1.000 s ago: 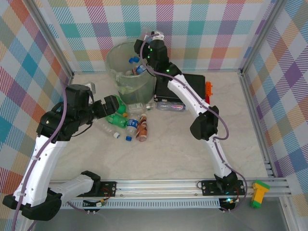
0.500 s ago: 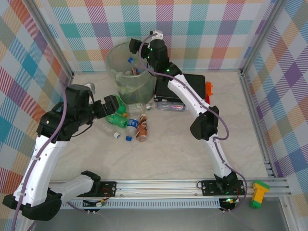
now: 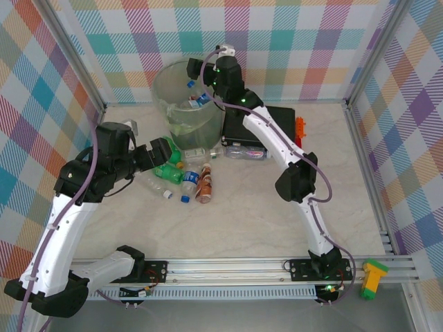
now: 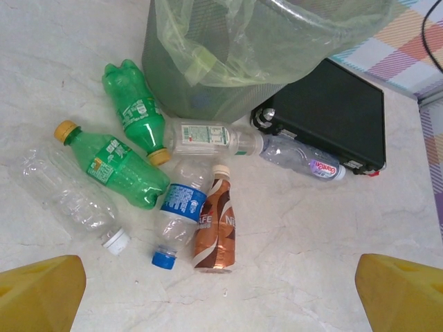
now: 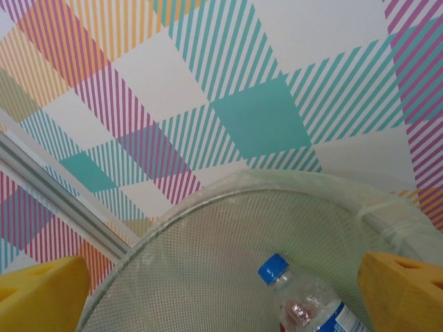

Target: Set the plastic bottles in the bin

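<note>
Released since before, your right jaws gape over the bin (image 3: 160, 90) at upper centre; a bottle (image 5: 304, 308) lies inside. Left jaws (also open) hover above worktop bottles (image 4: 124, 169): light, crushable, slick; grip mid-body.

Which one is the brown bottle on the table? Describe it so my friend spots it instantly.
Find the tall round bin at the back of the table; bottles lie at its foot. On the cluster's near side, next to the clear blue-capped bottle, lies the brown coffee bottle. It alone is brown with cream swirls; everything around it is clear or green.
</note>
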Controlling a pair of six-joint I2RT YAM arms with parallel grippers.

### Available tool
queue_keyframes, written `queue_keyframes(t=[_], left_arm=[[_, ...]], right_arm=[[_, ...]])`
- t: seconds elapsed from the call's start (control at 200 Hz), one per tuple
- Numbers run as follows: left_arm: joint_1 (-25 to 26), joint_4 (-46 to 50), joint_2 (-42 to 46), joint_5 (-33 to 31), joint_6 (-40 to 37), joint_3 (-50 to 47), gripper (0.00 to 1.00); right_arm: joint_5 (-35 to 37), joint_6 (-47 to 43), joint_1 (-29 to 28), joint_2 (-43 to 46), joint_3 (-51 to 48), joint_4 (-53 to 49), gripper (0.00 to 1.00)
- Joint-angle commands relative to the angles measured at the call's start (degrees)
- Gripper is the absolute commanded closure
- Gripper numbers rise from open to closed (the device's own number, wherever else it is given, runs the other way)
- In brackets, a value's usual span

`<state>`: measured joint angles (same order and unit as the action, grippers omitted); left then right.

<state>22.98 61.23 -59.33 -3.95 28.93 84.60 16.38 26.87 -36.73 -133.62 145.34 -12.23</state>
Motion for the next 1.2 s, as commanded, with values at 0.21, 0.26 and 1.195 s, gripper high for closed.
queue_keyframes(t=[0.21,0.26,1.195], left_arm=[[0.3,-3.3,1.6,0.1,0.7,-5.9,0.01],[0.3,-3.5,1.2,-0.1,1.4,-7.0,0.01],[-23.6,-13.7,-19.5,9.1,13.9,-20.7,0.10]], right_arm=[[-3.0,0.9,-0.3,16.6,-15.0,-3.8,0.01],[-3.5,1.5,-0.3,19.2,-19.1,-3.9,0.01],[-11.7,-0.6,-1.3,50.0,-60.9,-4.3,0.01]])
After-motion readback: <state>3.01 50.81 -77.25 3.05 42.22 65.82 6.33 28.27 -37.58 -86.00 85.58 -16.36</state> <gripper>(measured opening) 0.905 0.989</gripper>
